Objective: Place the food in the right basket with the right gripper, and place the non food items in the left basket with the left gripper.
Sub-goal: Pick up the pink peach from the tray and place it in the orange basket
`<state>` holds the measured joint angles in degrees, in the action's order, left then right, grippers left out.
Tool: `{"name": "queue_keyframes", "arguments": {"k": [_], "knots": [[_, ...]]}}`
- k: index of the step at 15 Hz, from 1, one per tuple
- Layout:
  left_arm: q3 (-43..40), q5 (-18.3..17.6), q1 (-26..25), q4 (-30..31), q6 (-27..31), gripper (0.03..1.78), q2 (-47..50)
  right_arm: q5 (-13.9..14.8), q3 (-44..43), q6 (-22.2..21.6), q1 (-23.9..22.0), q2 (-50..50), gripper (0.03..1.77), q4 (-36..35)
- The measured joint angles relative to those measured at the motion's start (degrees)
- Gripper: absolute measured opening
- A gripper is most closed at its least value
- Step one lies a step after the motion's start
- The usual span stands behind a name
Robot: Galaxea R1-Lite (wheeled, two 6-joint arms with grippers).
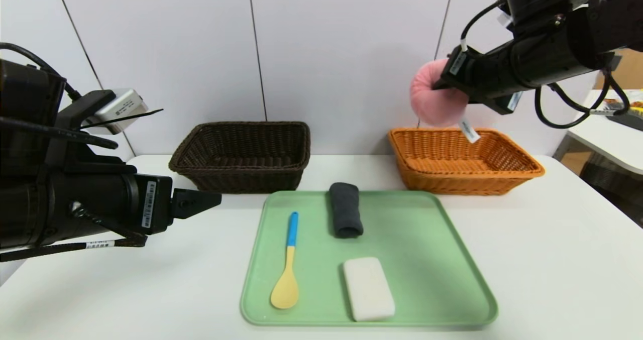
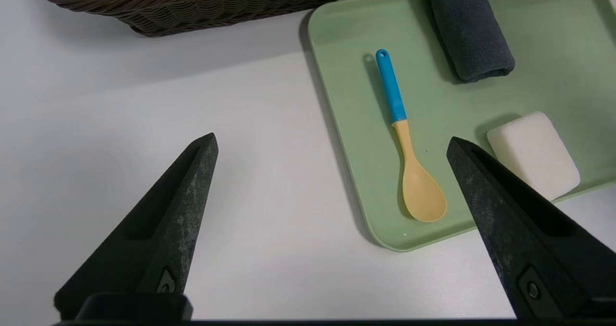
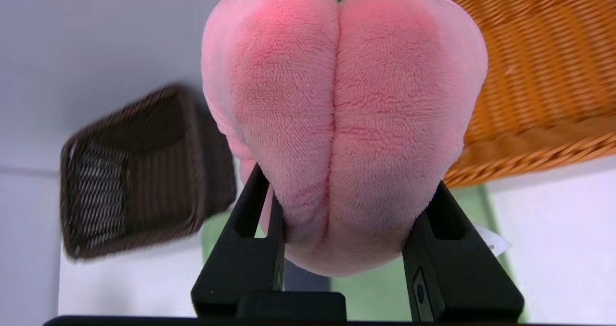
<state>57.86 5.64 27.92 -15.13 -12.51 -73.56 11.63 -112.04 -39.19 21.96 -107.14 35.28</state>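
My right gripper (image 1: 444, 91) (image 3: 344, 181) is shut on the pink plush peach (image 1: 431, 101) (image 3: 344, 114), high over the near left corner of the orange-tan right basket (image 1: 464, 161) (image 3: 544, 75); its white tag dangles below. On the green tray (image 1: 427, 259) lie the yellow spoon with a blue handle (image 1: 288, 262) (image 2: 404, 138), the rolled dark grey cloth (image 1: 345, 209) (image 2: 467, 27) and the white bar (image 1: 368, 288) (image 2: 532, 155). Open and holding nothing, my left gripper (image 1: 208, 202) (image 2: 332, 143) hovers above the table left of the tray. The dark brown left basket (image 1: 243, 154) (image 2: 192, 1) (image 3: 139, 172) stands behind it.
The white table (image 1: 552, 254) carries both baskets along the back, near a white panelled wall. A second white surface (image 1: 608, 134) with small items stands off to the far right.
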Motion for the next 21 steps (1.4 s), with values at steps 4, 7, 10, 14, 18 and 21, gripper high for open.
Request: {"name": "queue_keyframes", "arguments": {"k": [4, 7, 10, 14, 18, 21], "knots": [[0.3, -0.1, 0.1, 0.4, 0.1, 1.69, -0.3, -3.5, 0.0, -0.2, -7.7, -4.2, 0.65, -3.5], [0.5, -0.1, 0.1, 0.6, 0.2, 1.69, -0.8, -3.7, 0.1, -0.4, -10.9, -9.0, 0.64, -5.4], [0.5, -0.1, 0.1, 0.5, 0.2, 1.69, -1.0, -3.7, 0.1, -0.5, -13.0, -13.2, 0.64, -7.5], [1.0, -0.1, 0.1, 0.5, 0.2, 1.69, -1.6, -3.5, 0.1, -0.4, -13.8, -16.2, 0.84, -9.4], [1.2, -0.1, 0.1, 0.5, 0.3, 1.69, -2.2, -3.5, 0.1, -0.3, -14.0, -16.9, 1.20, -9.5], [1.8, -0.1, 0.2, 0.5, 0.3, 1.69, -2.8, -3.4, 0.1, -0.3, -14.2, -16.9, 1.37, -9.2]]}}
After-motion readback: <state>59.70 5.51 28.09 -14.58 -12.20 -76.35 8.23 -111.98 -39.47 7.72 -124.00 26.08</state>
